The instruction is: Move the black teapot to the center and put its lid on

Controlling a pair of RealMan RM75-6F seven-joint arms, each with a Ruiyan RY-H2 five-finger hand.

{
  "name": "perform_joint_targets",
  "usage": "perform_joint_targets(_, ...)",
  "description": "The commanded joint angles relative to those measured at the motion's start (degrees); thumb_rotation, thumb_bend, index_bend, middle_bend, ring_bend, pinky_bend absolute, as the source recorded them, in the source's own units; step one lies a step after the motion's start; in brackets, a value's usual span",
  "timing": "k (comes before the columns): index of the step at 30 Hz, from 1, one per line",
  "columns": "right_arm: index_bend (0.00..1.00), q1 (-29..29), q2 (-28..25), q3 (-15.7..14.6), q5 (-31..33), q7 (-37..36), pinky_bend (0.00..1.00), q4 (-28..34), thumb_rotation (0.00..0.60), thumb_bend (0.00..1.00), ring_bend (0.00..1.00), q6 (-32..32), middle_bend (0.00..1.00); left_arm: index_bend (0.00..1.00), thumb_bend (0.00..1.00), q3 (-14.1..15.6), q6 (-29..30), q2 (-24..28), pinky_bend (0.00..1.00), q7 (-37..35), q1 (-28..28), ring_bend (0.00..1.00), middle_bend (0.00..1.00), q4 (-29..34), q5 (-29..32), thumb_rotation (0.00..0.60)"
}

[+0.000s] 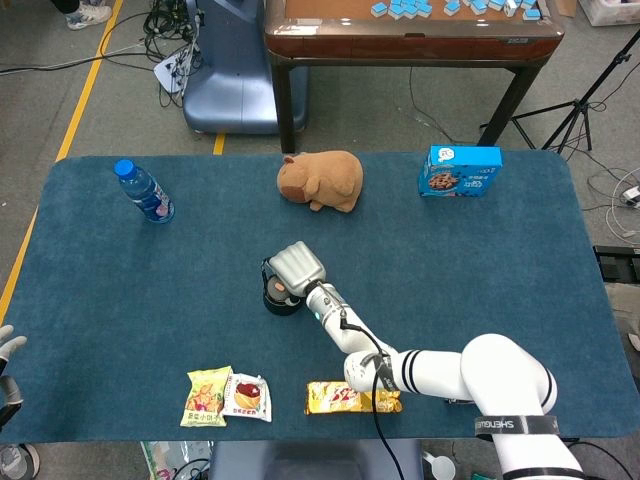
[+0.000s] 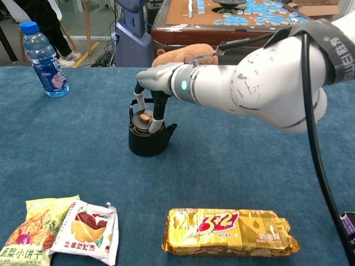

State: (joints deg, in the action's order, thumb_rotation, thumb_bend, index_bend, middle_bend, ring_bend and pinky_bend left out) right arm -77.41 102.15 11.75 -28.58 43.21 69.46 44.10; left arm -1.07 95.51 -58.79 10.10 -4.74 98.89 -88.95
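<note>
The teapot (image 2: 147, 137) stands near the middle of the blue bench (image 1: 480, 270), spout to the right, and the lid (image 2: 144, 117), with its small orange knob, looks to be still raised above the mouth of the pot, so the step in hand seems to be the last one: seating the lid and letting go. The right hand (image 2: 154, 88) hangs right over the pot, palm down, its fingers (image 2: 156, 121) reaching down around the lid; whether they pinch the knob or only rest beside it, I cannot tell from either view. The right arm comes in from the near right, forearm low over the bench and stretched toward the centre. The next move, as I judge it, calls for keeping the hand at the lid and working the lid into the mouth of the pot; a sideways pull could tip the lid or shift the pot off centre. The left hand (image 1: 8, 345) shows only at the far left edge of the head view, off the bench, fingers apart and holding nothing. A bottle (image 1: 145, 192), a plush toy (image 1: 321, 180), a blue box (image 1: 460, 171) and snack packs (image 2: 228, 231) lie well apart from the pot.
</note>
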Motion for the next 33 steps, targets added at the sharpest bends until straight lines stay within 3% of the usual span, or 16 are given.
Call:
perform_joint_targets(1,0.46,0.0,-0.1,-0.1,0.0,0.0,1.00,0.1,0.600,0.20,0.99,0.1,1.00,0.24,0.73,0.0,0.0,0.0,0.27,0.0,0.0,0.11,0.16,0.0,0.0,0.600)
perform_joint_targets(24,0.39,0.3,-1.1,-0.4,-0.4,-0.8,1.00,0.9,0.600,0.11,0.99,0.0,1.00,0.24,0.73,0.0,-0.2,-0.1,0.27,0.6,0.1,0.11,0.16,0.1,0.0,0.600)
perform_joint_targets(33,0.39,0.9,-3.2,-0.4,-1.5,-1.2,1.00,4.3,0.600,0.11,0.99,1.2,1.00,0.24,0.73,0.0,-0.4,-0.2,0.27,0.9,0.2,0.11,0.16,0.2,0.1,0.600)
